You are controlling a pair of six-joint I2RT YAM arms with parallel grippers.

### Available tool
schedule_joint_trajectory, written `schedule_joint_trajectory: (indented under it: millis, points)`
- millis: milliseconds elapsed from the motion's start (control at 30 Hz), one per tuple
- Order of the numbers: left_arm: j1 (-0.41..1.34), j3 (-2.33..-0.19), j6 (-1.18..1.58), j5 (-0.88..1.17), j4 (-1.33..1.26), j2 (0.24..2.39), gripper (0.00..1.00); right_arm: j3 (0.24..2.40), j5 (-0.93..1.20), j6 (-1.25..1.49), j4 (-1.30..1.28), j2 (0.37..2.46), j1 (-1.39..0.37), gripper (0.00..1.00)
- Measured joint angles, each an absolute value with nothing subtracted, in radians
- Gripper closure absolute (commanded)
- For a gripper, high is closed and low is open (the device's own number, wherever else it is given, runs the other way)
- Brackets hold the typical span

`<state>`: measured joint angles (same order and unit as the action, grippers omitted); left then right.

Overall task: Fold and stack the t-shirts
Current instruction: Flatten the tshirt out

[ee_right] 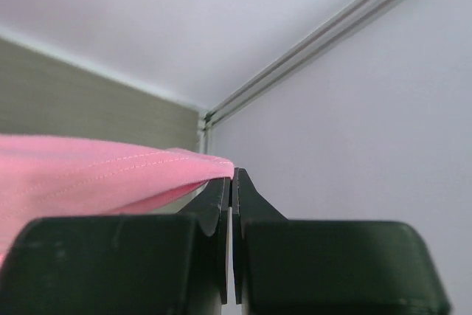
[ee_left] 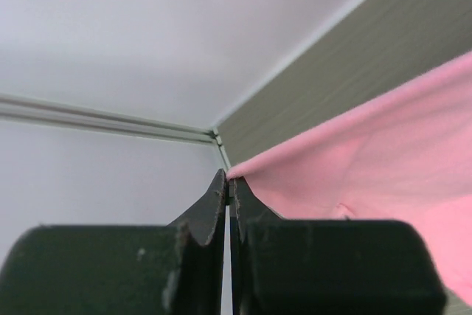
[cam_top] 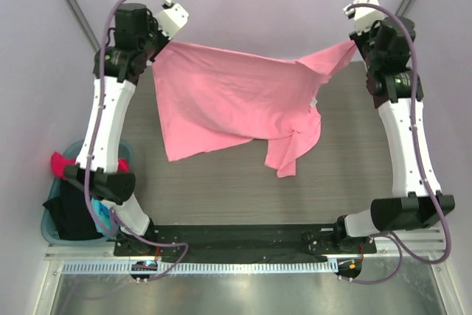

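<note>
The left gripper [cam_top: 158,48] and right gripper [cam_top: 352,43] were each clamped on a corner of the light pink t-shirt [cam_top: 228,97], suspended across the frame's upper centre, where either thin edge grip could slip and drop it bunched.

No legible text; label [cam_top: 313,101] on pink t-shirt [cam_top: 221,97] too small

Left arm [cam_top: 103,119], right arm [cam_top: 404,138] stretched forward, wide apart, left tool [ee_left: 228,182], right tool [ee_right: 233,178] both clamped tight

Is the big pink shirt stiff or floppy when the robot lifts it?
Probably floppy: the light pink cloth t-shirt sags between the left tool and right tool. Likely light too: two small corner pinches hold it up.
</note>
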<state>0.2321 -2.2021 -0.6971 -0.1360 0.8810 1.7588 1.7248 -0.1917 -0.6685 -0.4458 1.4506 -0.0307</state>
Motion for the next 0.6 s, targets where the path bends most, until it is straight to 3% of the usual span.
schedule_joint_trajectory:
  millis: [600]
  points:
    - [0.233, -1.98, -0.625, -0.055, 0.849, 1.128, 1.0, 2.014, -0.222, -0.696, -0.604, 0.939, -0.031, 0.99]
